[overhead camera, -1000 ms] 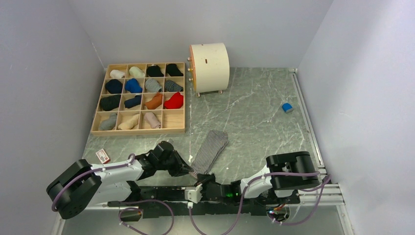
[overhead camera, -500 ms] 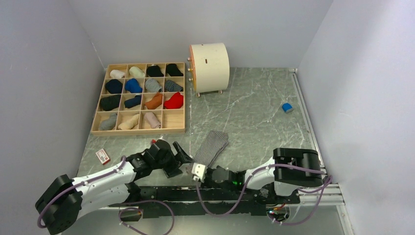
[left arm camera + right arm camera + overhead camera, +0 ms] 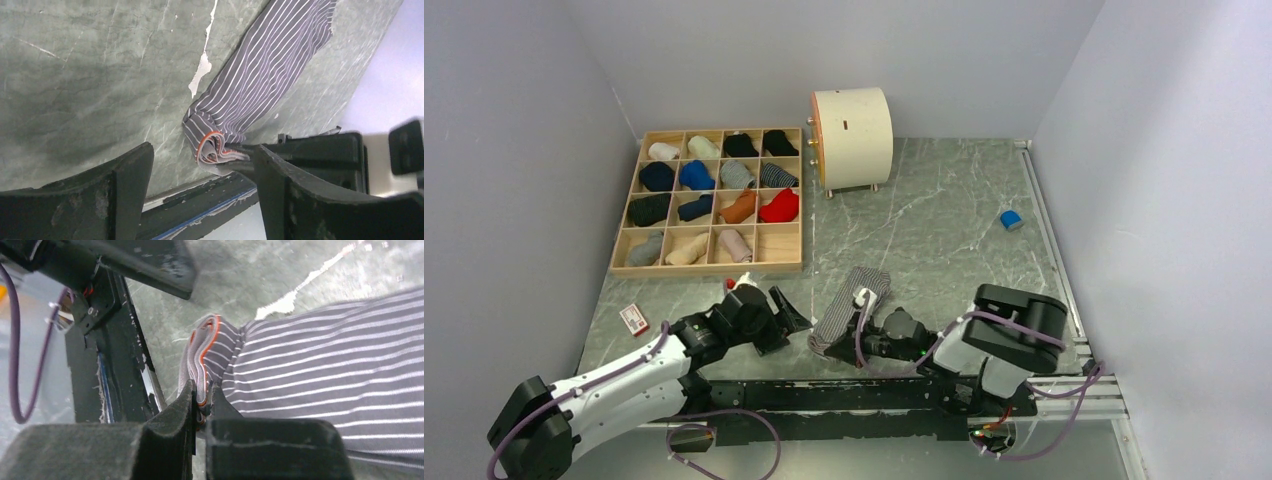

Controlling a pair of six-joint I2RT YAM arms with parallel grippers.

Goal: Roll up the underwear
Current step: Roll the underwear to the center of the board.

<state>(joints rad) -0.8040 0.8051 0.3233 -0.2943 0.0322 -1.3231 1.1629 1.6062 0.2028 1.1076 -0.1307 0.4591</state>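
Note:
The grey striped underwear lies as a long strip on the marble table, and its near end is curled into a small roll with orange trim. Lying low along the table's near edge, my right gripper is shut on that rolled end, the cloth pinched between its fingertips. My left gripper stands open just left of the roll without touching it. In the left wrist view its fingers frame the roll with a wide gap. The rest of the strip lies flat.
A wooden tray of rolled garments sits at the back left, with a white drum beside it. A small blue block lies at the right and a red-and-white box at the left. The black rail runs along the near edge.
My left gripper has opened, let go of the underwear's near end and drawn back to the left. My right gripper has turned almost in place, still shut on the curled end.

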